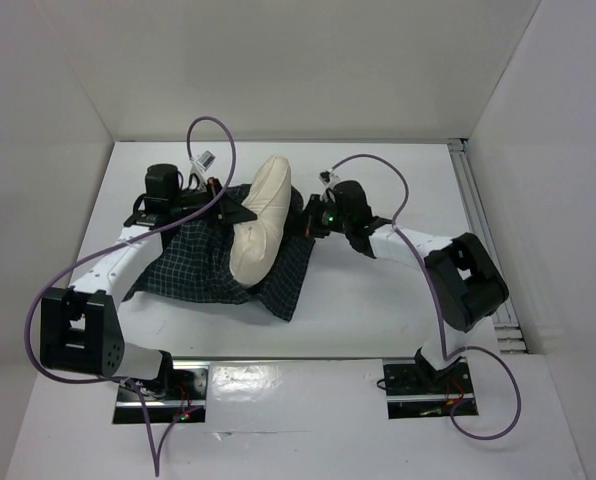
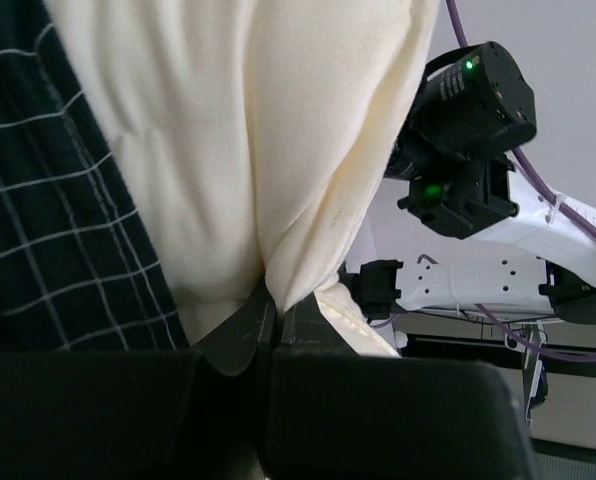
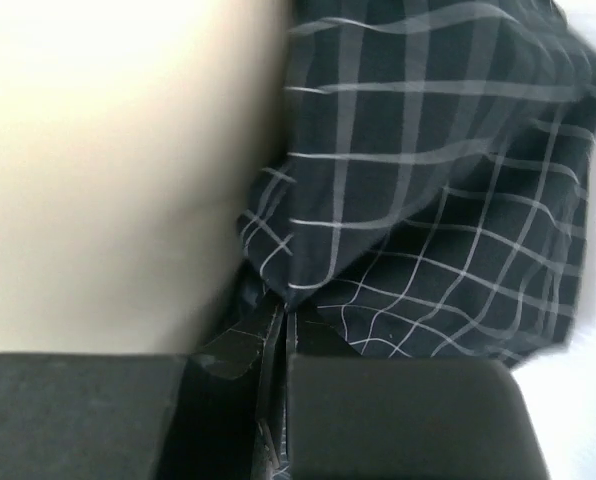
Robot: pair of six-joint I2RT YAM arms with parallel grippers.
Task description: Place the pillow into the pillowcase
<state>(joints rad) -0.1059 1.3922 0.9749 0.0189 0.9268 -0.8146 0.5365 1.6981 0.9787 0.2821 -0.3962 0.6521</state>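
Two grippers clamped tight: my left gripper pinches a fold of the pillow, my right gripper pinches the pillowcase fabric beside it. Pillow lies mostly uncovered on top; either thin pinch could slip under pull

Surface: white, flat, matte.
1. Pillowcase: dark fabric with a thin white check, crumpled. It lies directly on the surface, left of centre.
2. Pillow: cream. It lies across the pillowcase; whether it touches the surface itself cannot be told.
3. Mounting plates: two, shiny metal, at the near edge, one under each arm base.
4. Rail: aluminium, along the right edge.
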